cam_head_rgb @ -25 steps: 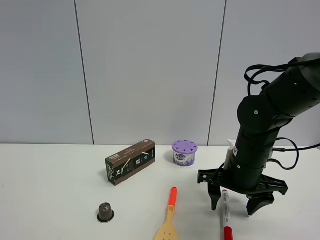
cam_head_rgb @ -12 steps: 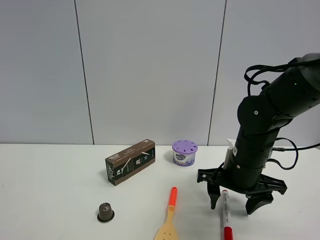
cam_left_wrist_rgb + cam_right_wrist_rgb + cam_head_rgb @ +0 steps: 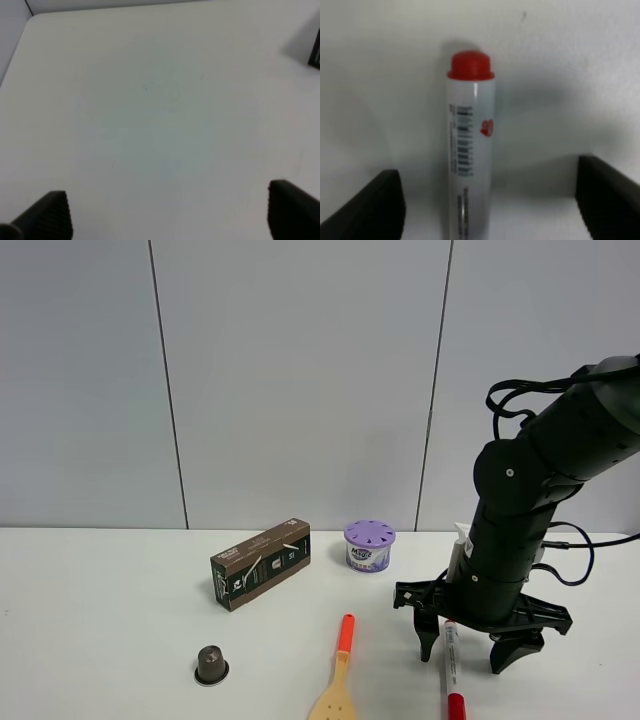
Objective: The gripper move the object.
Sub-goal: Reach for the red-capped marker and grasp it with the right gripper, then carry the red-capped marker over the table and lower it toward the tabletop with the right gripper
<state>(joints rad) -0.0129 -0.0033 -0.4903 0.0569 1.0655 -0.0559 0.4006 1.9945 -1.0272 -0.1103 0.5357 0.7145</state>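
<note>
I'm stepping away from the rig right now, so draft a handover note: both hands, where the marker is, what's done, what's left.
Right hand: open, fingers straddling the marker pen, not gripping.
Left hand: open, above the table, holding nothing.
Marker pen: flat on the table, right of the wooden spatula.
Done: right hand aligned over the pen.
Left: close, lift, move it.

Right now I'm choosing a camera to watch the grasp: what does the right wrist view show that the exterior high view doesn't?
Right wrist only: the barcode and red print on the marker.
Exterior high only: the box, purple tub, spatula, dark capsule and the arm.
Both: the marker lying on the white table between the fingers of the open right gripper, not yet gripped.
</note>
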